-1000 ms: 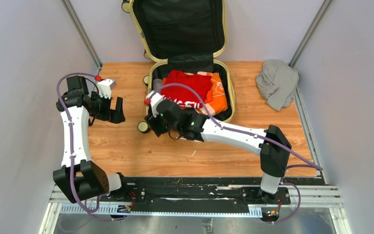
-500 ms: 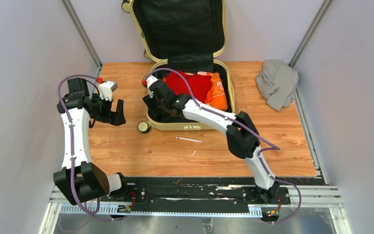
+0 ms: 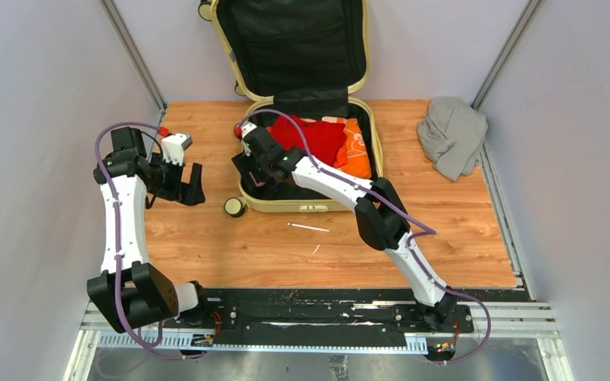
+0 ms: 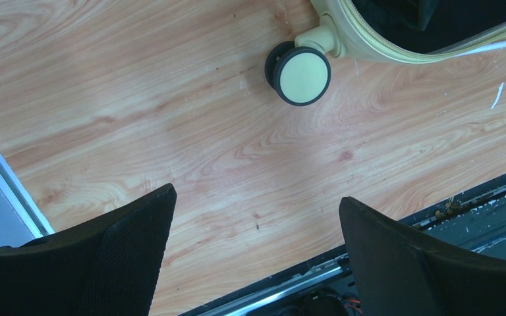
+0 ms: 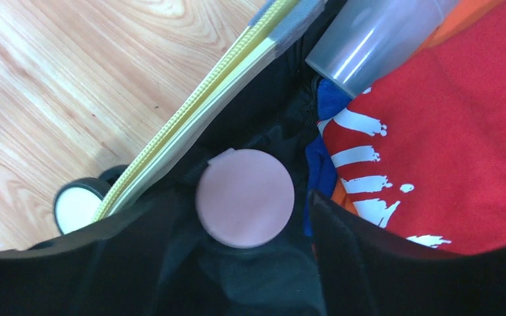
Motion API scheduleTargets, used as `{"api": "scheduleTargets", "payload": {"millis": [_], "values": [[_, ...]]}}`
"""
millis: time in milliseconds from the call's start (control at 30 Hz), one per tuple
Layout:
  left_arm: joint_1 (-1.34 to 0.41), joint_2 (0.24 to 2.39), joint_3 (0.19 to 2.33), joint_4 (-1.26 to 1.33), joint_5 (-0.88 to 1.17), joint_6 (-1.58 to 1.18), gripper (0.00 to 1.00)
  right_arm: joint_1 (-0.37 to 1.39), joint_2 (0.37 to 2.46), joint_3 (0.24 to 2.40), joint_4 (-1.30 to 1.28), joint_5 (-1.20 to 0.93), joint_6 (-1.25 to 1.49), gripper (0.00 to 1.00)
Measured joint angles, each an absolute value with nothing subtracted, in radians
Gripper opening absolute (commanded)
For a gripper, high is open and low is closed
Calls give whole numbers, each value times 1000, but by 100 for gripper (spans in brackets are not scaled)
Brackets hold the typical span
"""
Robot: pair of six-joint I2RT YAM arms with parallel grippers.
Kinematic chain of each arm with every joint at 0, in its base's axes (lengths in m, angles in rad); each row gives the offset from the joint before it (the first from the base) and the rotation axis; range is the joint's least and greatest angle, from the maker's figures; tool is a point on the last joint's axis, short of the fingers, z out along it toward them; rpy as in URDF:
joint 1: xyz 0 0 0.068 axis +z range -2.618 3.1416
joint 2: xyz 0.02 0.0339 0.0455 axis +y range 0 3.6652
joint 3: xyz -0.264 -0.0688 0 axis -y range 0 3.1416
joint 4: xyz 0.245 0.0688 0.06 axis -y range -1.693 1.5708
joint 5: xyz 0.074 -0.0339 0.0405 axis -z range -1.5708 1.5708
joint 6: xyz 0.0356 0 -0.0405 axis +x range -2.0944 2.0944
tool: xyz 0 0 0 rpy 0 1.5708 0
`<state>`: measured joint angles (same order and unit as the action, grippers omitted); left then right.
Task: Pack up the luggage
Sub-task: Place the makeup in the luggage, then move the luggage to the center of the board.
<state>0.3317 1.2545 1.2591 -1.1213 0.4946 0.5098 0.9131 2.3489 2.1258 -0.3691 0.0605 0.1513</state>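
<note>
now | left end effector (image 4: 257, 197) spread | right end effector (image 5: 250, 197) parted, moved into luggage (image 3: 318, 205)

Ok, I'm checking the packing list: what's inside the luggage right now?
Inside the luggage: a red printed garment, an orange garment, some blue fabric, a translucent cup and a pink round disc on the black lining. Anything under the clothes is covered.

Light wood-grain tabletop (image 3: 206, 238) carries open pale yellow hard-shell suitcase (image 3: 310, 205); crumpled grey cloth garment (image 3: 451, 135) far right; thin white stick (image 3: 308, 228) near suitcase front.
</note>
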Motion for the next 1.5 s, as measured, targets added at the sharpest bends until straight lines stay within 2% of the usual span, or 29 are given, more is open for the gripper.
{"api": "scheduleTargets", "payload": {"millis": [67, 133, 333, 433, 700, 867, 1067, 1500], "values": [[332, 1258, 1259, -1122, 495, 511, 100, 907, 2349, 2129, -369, 45, 162, 93], [332, 1261, 1258, -1122, 495, 514, 100, 901, 2349, 2129, -369, 22, 169, 98], [332, 1262, 1255, -1123, 495, 517, 100, 891, 2297, 2068, -378, -31, 171, 99], [332, 1262, 1255, -1124, 495, 517, 100, 891, 2177, 1958, -365, -38, 171, 94], [332, 1262, 1250, -1124, 508, 517, 100, 891, 1615, 1367, -249, -116, 143, 81], [332, 1261, 1250, -1124, 516, 514, 100, 900, 1434, 1068, -197, -176, 115, 74], [332, 1261, 1250, -1124, 524, 504, 100, 944, 1436, 888, -173, -171, 122, 72], [332, 1256, 1251, -1127, 519, 501, 100, 950, 1662, 889, 60, -15, 100, 67]]}}
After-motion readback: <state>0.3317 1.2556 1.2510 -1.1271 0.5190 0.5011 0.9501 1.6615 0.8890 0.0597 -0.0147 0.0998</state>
